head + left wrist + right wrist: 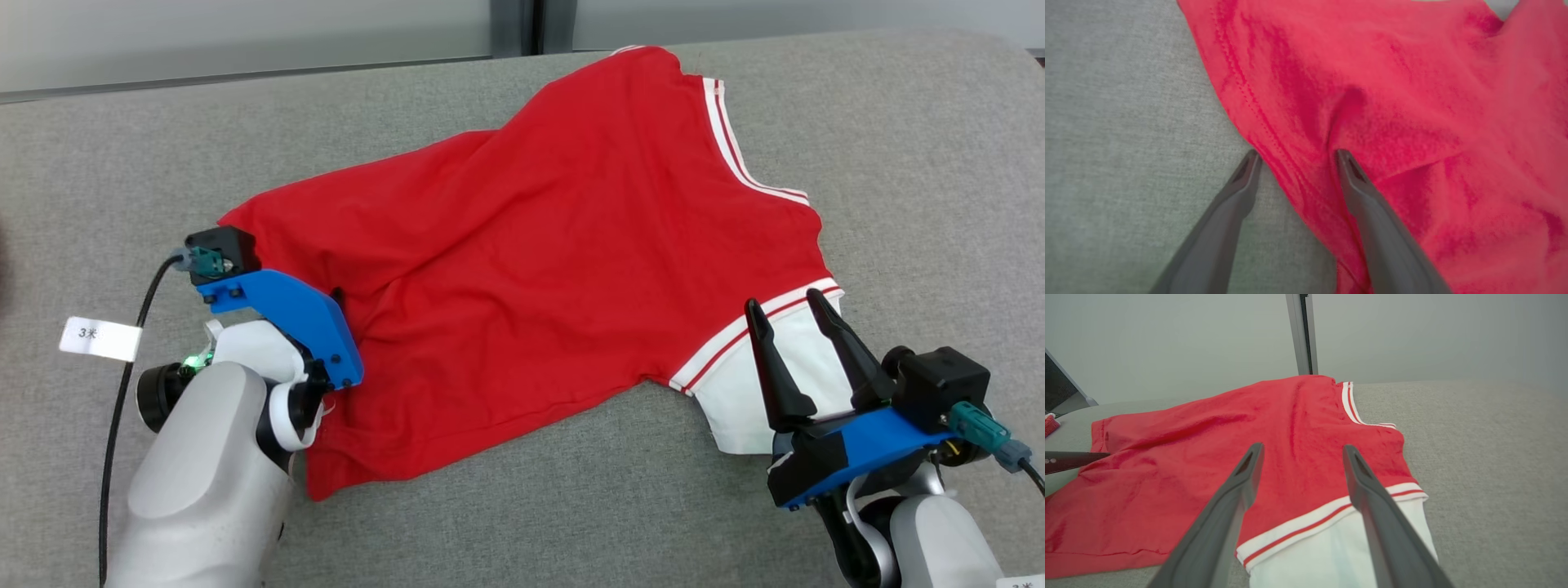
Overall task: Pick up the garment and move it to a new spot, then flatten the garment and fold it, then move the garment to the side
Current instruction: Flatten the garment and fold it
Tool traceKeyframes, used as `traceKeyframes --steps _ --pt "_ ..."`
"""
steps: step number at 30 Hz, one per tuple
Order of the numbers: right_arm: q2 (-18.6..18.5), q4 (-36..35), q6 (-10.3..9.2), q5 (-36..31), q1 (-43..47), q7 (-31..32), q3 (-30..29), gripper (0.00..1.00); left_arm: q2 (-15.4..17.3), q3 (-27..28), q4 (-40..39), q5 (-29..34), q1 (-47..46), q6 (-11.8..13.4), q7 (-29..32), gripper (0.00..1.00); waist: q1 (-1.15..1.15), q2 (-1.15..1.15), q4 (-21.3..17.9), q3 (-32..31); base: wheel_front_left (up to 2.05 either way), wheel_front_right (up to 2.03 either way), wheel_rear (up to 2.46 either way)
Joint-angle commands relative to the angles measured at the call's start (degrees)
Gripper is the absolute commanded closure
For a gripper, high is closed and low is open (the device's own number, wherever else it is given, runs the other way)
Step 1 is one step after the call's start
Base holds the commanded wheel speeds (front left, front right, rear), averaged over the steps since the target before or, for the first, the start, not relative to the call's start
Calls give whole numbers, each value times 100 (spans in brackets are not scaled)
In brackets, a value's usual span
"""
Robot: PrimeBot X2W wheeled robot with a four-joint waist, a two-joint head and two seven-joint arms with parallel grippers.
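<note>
Head view: garment (pixel 555 245) on grey surface (pixel 914 147)

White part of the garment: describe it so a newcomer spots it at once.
On the grey surface lies a red garment. At its near right corner, by the right gripper, a white panel sticks out below a striped band. Unlike the red body, it is plain white.

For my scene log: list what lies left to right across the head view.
Label → left end effector → shirt → right end effector.
</note>
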Motion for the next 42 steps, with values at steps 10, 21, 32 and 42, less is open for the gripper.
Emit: traceKeyframes --steps 10,21,32,42 --pt "-1 32 1 33 -120 -77 91 0 -332 68 663 -393 -129 -637 -472 100 -1 0 -45 73 0 0 0" --pt "-75 5 1 48 -45 -33 -22 0 -406 150 597 -52 -701 -1241 -2946 100 -1 0 253 -121 0 0 0" --pt "-62 -88 1 53 65 45 -46 0 -280 -146 392 338 -1039 -1336 -3343 100 -1 0 397 -185 0 0 0" --pt "-44 2 1 130 -138 -23 69 0 -27 -345 1420 649 -1266 -1160 -3389 0 -1 0 155 59 0 0 0"
